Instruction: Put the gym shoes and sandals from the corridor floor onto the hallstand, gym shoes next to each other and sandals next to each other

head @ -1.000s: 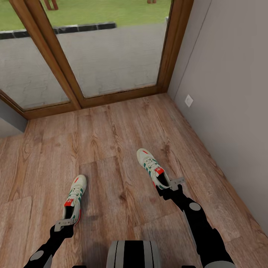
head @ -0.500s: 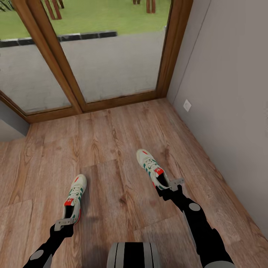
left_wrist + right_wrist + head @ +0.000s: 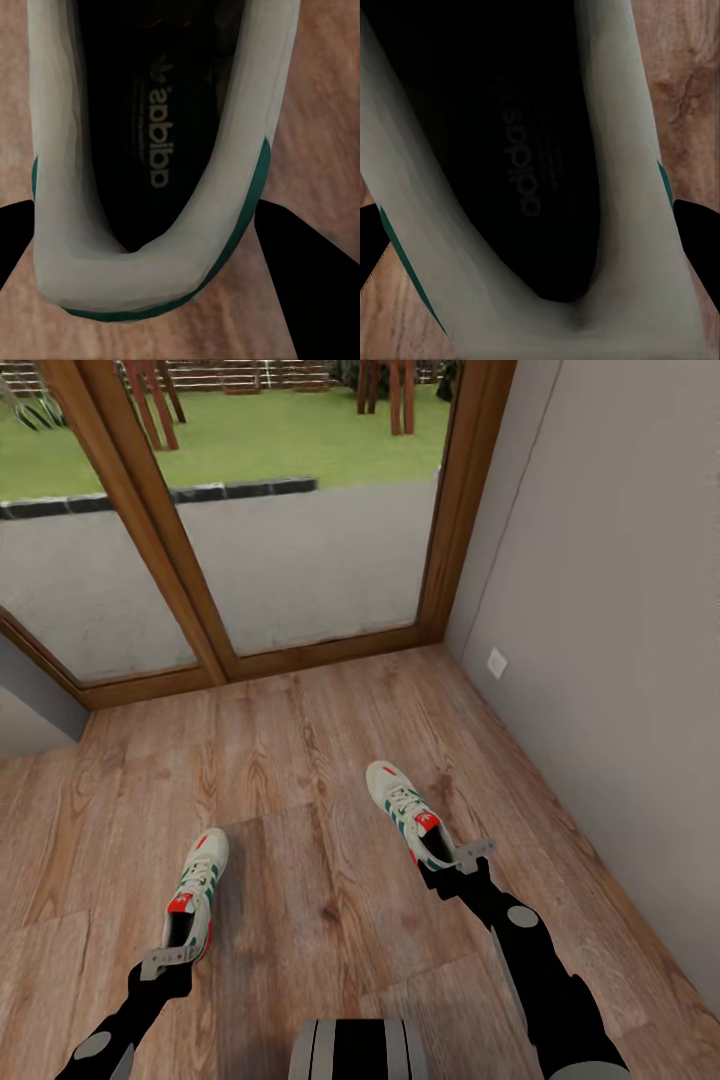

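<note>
Each tool (image 3: 170, 957) (image 3: 462, 857) apparently grips one gym shoe (image 3: 192, 895) (image 3: 409, 811).

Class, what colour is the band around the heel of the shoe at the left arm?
Green, on the gym shoe; clearest in the left wrist view.

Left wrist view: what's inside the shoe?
A dark insole with a pale printed logo lies inside the left shoe. Toward the toe the interior goes too dark to make out. Left end effector fingers flank its heel.

Black arms (image 3: 540, 970), grey joint discs, grey-black trunk (image 3: 358, 1050).
</note>
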Available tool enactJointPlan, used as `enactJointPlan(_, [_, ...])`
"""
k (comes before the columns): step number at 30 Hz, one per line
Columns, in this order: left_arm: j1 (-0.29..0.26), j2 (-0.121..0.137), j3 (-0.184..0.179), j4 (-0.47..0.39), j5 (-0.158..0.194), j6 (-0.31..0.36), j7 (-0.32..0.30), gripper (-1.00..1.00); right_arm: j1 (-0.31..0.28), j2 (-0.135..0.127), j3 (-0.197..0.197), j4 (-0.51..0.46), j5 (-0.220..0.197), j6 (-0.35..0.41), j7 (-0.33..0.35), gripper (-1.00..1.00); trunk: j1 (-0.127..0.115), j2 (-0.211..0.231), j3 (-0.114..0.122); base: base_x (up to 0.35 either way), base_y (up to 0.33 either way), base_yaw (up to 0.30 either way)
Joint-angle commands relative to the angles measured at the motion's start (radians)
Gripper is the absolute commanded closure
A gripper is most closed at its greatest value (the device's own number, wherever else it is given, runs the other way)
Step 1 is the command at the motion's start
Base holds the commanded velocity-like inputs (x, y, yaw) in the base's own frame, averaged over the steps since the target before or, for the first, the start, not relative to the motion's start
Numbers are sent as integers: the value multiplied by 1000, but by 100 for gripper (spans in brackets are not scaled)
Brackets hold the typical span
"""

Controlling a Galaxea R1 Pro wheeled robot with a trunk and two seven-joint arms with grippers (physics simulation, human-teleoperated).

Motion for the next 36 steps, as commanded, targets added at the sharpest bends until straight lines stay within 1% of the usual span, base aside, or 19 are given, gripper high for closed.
enactJointPlan(1, [0, 2, 8, 1, -11, -4, -7, 100, 0, 1, -4, -2, 9, 3, 9, 100, -1, 0, 3, 0, 0, 0])
enactJointPlan(2, [2, 4, 8, 2, -10, -4, -7, 100, 0, 2, -4, -2, 9, 3, 9, 100, -1, 0, 7, 0, 0, 0])
enactJointPlan(3, [13, 17, 8, 4, -7, -2, -5, 100, 1, 2, -3, -1, 9, 2, 9, 100, -1, 1, 11, 0, 0, 0])
enactJointPlan(6, [28, 24, 8, 4, -4, -3, -4, 100, 2, 2, -3, -1, 9, 0, 9, 100, -3, 1, 23, 0, 0, 0])
enactJointPlan(11, [41, 27, 8, 8, -2, -5, -3, 100, 3, 2, -4, -2, 11, -1, 9, 100, -5, 2, 42, 0, 0, 0])
enactJointPlan(15, [69, 27, 15, 16, 2, -8, 2, 100, 4, -7, -16, -2, 15, -4, 6, 100, -7, 3, 63, 0, 0, 0])
enactJointPlan(17, [78, 27, 35, 16, 2, -9, 2, 100, 4, -17, -35, -2, 16, -4, 6, 100, -8, 4, 73, 0, 0, 0])
enactJointPlan(18, [82, 25, 53, 16, 2, -10, 2, 100, 4, -26, -54, -3, 16, -5, 6, 100, -8, 4, 79, 0, 0, 0])
enactJointPlan(21, [86, 24, 81, 17, 1, -14, 0, 100, 4, -36, -84, -1, 19, -5, 7, 100, -10, 5, 95, 0, 0, 0])
enactJointPlan(22, [90, 23, 94, 17, 1, -18, -1, 100, 5, -43, -103, 3, 21, -6, 7, 100, -10, 5, 100, 0, 0, 0])
enactJointPlan(25, [105, 22, 110, 17, 2, -28, -1, 100, 12, -52, -131, 25, 28, -15, 8, 100, -11, 6, 117, 0, 0, 0])
enactJointPlan(27, [114, 21, 113, 17, 3, -33, -1, 100, 23, -54, -140, 40, 31, -28, 8, 100, -12, 6, 127, 0, 0, 0])
enactJointPlan(30, [125, 17, 117, 17, 2, -44, -2, 100, 53, -56, -150, 81, 35, -85, 8, 100, -14, 7, 144, 0, 0, 0])
enactJointPlan(31, [128, 15, 118, 17, 1, -50, -2, 100, 72, -57, -153, 105, 35, -126, 7, 100, -14, 7, 149, 0, 0, 0])
enactJointPlan(32, [130, 15, 118, 17, 1, -53, -2, 100, 81, -57, -155, 118, 36, -148, 7, 100, -14, 7, 155, 0, 0, 0])
enactJointPlan(33, [133, 14, 118, 19, 0, -58, -2, 100, 99, -57, -157, 145, 36, -193, 6, 100, -15, 8, 160, 0, 0, 0])
enactJointPlan(34, [134, 13, 118, 21, 0, -61, -3, 100, 108, -57, -158, 160, 36, -215, 4, 100, -15, 8, 166, 0, 0, 0])
enactJointPlan(35, [136, 12, 118, 28, -2, -66, -3, 100, 124, -57, -159, 192, 36, -257, -3, 100, -16, 8, 171, 0, 0, 0])
enactJointPlan(36, [136, 11, 118, 33, -2, -69, -3, 100, 132, -57, -159, 208, 36, -277, -9, 100, -16, 8, 176, 0, 0, 0])
